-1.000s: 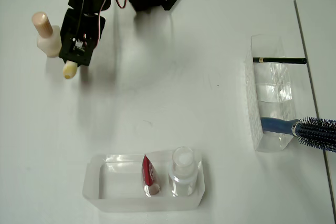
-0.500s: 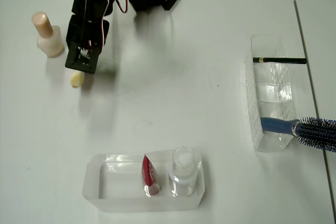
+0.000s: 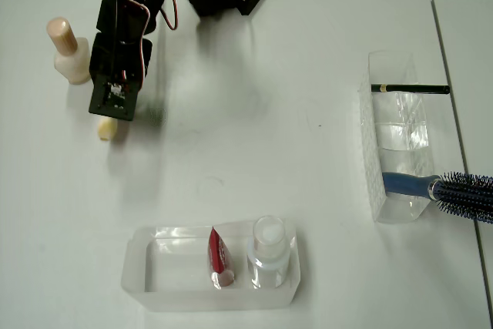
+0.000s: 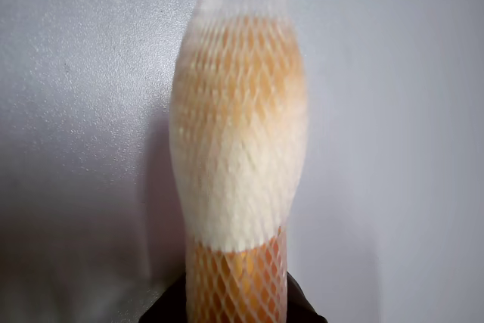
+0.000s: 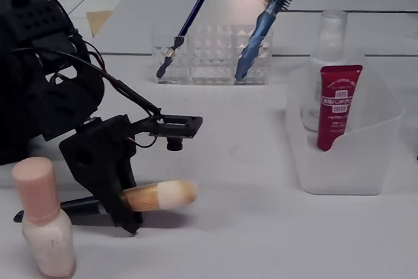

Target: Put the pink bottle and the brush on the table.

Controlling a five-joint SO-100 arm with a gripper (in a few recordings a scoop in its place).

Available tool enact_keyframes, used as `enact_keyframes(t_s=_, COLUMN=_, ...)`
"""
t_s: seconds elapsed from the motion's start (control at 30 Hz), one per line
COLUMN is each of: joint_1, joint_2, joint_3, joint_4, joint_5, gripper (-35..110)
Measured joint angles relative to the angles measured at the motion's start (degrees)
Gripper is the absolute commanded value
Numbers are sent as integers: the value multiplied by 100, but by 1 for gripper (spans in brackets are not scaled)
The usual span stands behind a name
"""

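The claw [image 5: 124, 200] pinches the brush [image 5: 157, 195] low over the white bench [image 3: 254, 144], just beside the pink bottle [image 3: 68, 53]. The bottle stands upright on the bench. Since half a second ago, the arm has come down a little. The brush tip [image 3: 106, 129] went with it and now sits lower.

The overhead view is looking straight down on the table [image 3: 254, 144], the fixed view is facing across it low, sharing the brush [image 5: 160, 195] with the close wrist view.
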Motion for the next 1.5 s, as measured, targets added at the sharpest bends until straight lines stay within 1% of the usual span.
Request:
enact_keyframes(t_s=0.23, joint_1=0, joint_2=0, joint_3=0, joint_4=-105, joint_5=0, gripper=15)
enact_keyframes(t_s=0.5, joint_1=0, joint_2=0, joint_3=-9, joint_4=-316, joint_5=79, gripper=24)
enact_keyframes(t_s=0.6, joint_1=0, joint_2=0, joint_3=-9, joint_4=-334, joint_5=79, gripper=30)
enact_keyframes(t_s=0.8, joint_1=9, joint_2=9, joint_3=-97, joint_4=-396, joint_5=79, gripper=45)
enact_keyframes(t_s=1.13, joint_1=9, joint_2=132, joint_3=-220, joint_4=-185, joint_5=176, gripper=50)
enact_keyframes(t_s=1.23, joint_1=9, joint_2=211, joint_3=-343, joint_4=-44, joint_5=387, gripper=52)
enact_keyframes(t_s=1.3, joint_1=-149, joint_2=290, joint_3=-457, joint_4=79, joint_5=738, gripper=52)
enact_keyframes(t_s=1.4, joint_1=-404, joint_2=448, joint_3=-571, joint_4=123, joint_5=1424, gripper=53)
enact_keyframes(t_s=1.5, joint_1=-650, joint_2=642, joint_3=-773, joint_4=229, joint_5=2312, gripper=53)
